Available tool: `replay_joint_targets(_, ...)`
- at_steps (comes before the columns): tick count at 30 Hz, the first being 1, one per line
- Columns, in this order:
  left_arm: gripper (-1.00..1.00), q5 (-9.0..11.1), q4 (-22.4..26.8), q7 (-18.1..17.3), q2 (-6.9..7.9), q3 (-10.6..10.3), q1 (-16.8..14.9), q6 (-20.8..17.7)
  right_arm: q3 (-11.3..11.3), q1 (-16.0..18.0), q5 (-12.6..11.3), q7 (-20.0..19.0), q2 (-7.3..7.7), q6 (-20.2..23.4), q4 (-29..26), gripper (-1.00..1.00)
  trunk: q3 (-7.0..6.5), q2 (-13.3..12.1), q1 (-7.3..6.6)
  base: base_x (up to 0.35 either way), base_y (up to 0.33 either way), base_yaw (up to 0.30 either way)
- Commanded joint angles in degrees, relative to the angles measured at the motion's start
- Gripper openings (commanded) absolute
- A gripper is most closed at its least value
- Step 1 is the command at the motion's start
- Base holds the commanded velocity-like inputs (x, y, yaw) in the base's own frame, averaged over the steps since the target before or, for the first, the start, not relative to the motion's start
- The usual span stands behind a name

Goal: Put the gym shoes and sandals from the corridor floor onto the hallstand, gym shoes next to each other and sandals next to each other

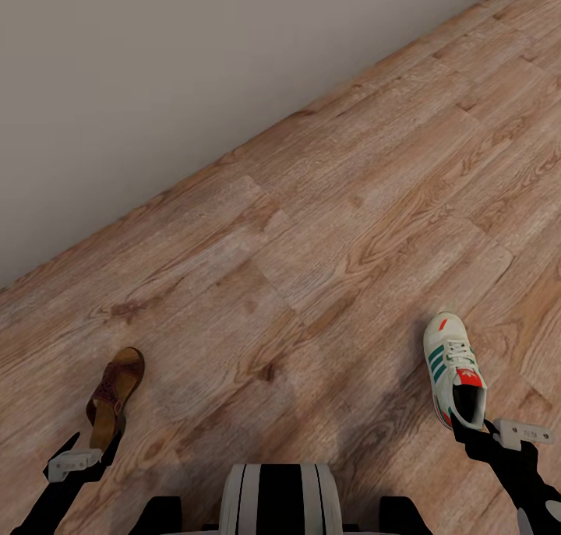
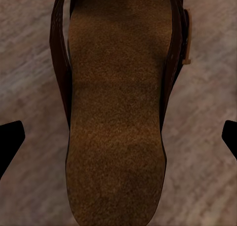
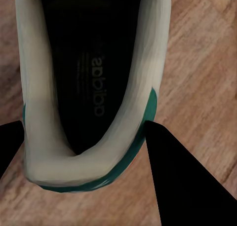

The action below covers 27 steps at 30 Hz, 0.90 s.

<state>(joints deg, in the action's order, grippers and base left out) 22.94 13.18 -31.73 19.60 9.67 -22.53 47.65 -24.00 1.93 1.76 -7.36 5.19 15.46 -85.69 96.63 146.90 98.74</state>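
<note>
Cream sneaker heel clamped by right gripper; far left of it, left gripper straddles sandal, grip uncertain, likely for carrying.

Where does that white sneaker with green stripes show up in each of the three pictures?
Head view: gym shoe at lower right, heel at the right claw.
Right wrist view: its heel opening, close up.
Left wrist view: a sandal instead.
Shared landmark: the wood floor.
</note>
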Motion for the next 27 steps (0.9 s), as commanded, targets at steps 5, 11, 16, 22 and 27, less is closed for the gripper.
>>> replay_joint_targets(5, 1.00, 0.0, 0.0, 0.0, 0.00, 0.0, -0.2, 0.0, 0.0, 0.0, -0.1, 0.1, 0.00, 0.0, 0.0, -1.00, 0.00, 0.0, 0.00, 0.000, 0.000, 0.000)
replay_joint_targets(11, 1.00, 0.0, 0.0, 0.0, 0.00, 0.0, -0.3, 0.0, 0.0, 0.0, -0.1, 0.1, 0.00, 0.0, 0.0, -1.00, 0.00, 0.0, 0.00, 0.000, 0.000, 0.000)
replay_joint_targets(16, 1.00, 0.0, 0.0, 0.0, 0.02, 0.0, -0.4, 0.0, 0.0, 0.0, -0.1, 0.1, 0.00, 0.0, 0.0, -1.00, 0.00, 0.0, 0.00, 0.000, 0.000, 0.000)
replay_joint_targets(22, 1.00, 0.0, 0.0, 0.0, 0.06, 0.0, -0.4, 0.0, 0.0, 0.0, -0.1, 0.1, 0.00, 0.0, 0.0, -1.00, 0.00, 0.0, 0.00, 0.000, 0.000, 0.000)
replay_joint_targets(27, 1.00, 0.0, 0.0, 0.0, 0.07, 0.0, -0.4, 0.0, 0.0, 0.0, -0.1, 0.1, 0.00, 0.0, 0.0, -1.00, 0.00, 0.0, 0.00, 0.000, 0.000, 0.000)
